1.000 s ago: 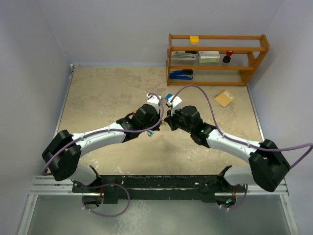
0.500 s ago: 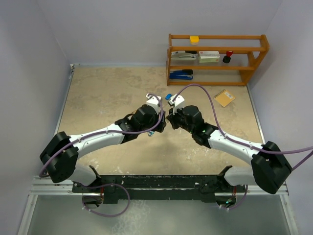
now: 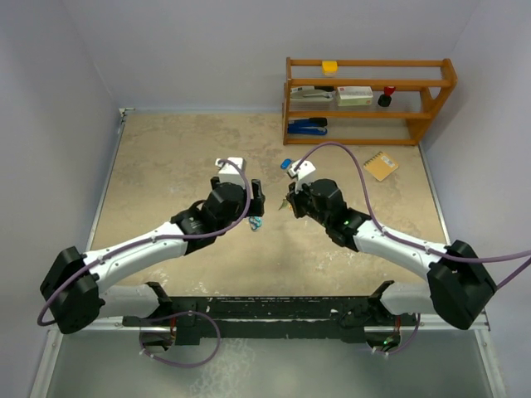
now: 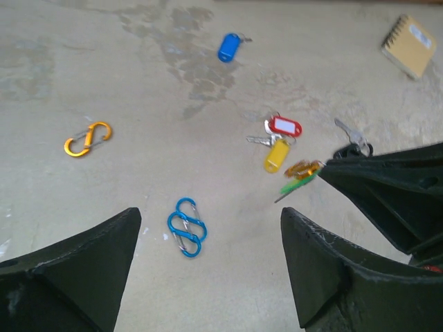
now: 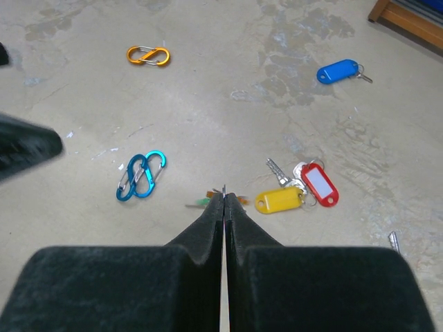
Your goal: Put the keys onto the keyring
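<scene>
Near: left hand (image 4: 210,214) released, fingers wide apart, nothing between them, above the worktop (image 3: 182,157). Just past it, two blue clips (image 5: 140,176) lie together. The right hand (image 5: 223,197) is clenched; orange and green bits hang at its tips, probably the keyring (image 4: 302,169), though it is too small to be sure. Beside those tips the yellow-tagged key (image 5: 279,200) and red-tagged key (image 5: 318,184) lie touching; the red tag's white label shows no legible writing. Farther: orange clip (image 5: 148,55); blue-tagged key (image 5: 337,71), alone. Far right: tan notebook (image 3: 381,166), label unreadable; wooden shelf (image 3: 369,99) behind.

Beige tabletop (image 3: 166,166), wooden shelf (image 3: 369,62), pale walls (image 3: 207,50)
</scene>
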